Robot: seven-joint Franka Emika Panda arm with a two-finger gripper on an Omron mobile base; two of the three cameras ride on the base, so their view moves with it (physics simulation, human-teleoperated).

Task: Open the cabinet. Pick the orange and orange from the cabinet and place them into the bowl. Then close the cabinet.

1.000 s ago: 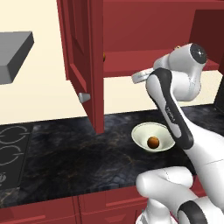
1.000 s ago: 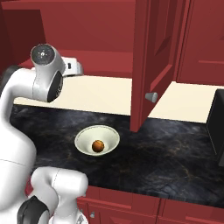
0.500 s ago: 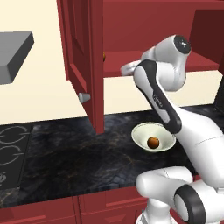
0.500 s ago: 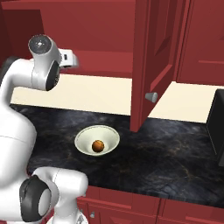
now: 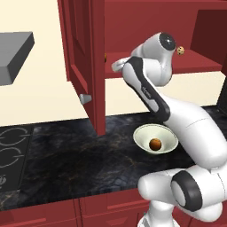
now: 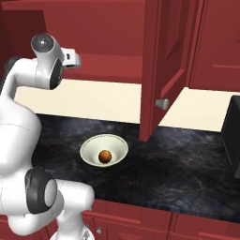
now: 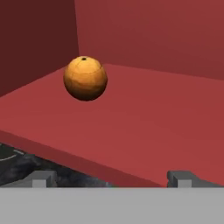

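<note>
Swung up from over the pale cream-white bowl (image 5: pixel 155 138) to the dark red wall cabinet (image 5: pixel 146 26), the empty, wide-open two-finger gripper (image 7: pixel 113 178) should advance level and straddle the small round orange fruit (image 7: pixel 85 78) before closing.

My end effector (image 6: pixel 75 58) reaches into the open cabinet (image 6: pixel 117 37), above and left of the bowl (image 6: pixel 104 151). One orange (image 6: pixel 105 156) lies inside the bowl, on the dark surface (image 6: pixel 178 164).

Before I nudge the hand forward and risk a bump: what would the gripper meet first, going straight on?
Probably the orange on the cabinet shelf, slightly left of centre; depth is unclear. The gripper is open.
</note>
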